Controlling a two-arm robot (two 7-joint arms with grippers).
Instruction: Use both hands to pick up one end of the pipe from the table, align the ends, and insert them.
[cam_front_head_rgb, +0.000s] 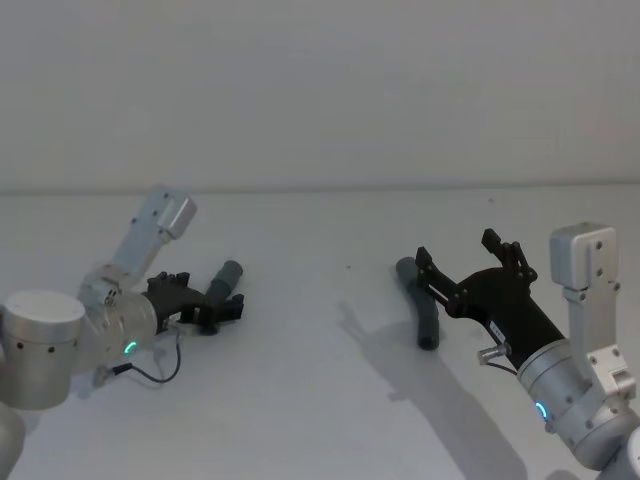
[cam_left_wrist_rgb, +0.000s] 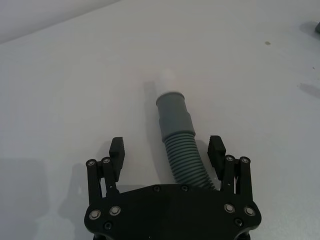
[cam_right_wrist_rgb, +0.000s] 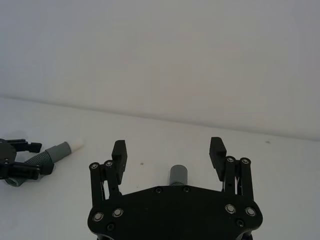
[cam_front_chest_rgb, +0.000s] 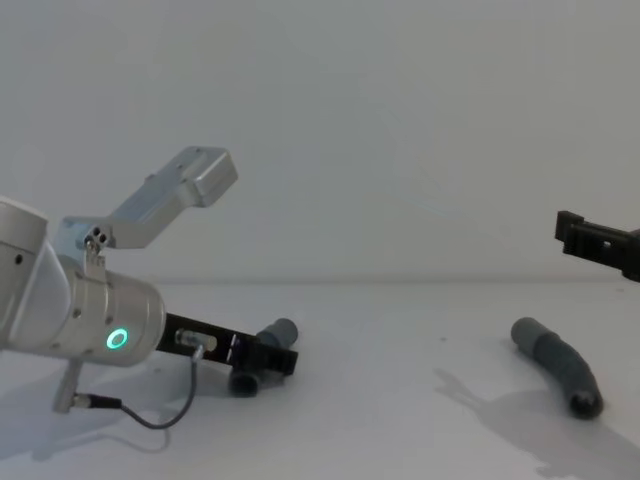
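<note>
Two dark grey pieces of the pipe lie on the white table. The left piece has a ribbed part and a narrow white tip. My left gripper is low at the table, open, with its fingers on either side of that ribbed part. The right piece is curved and shows its open round mouth. My right gripper hangs open above it, clear of the table.
A pale grey wall rises behind the table. Bare table lies between the two pieces. A thin black cable loops by the left arm.
</note>
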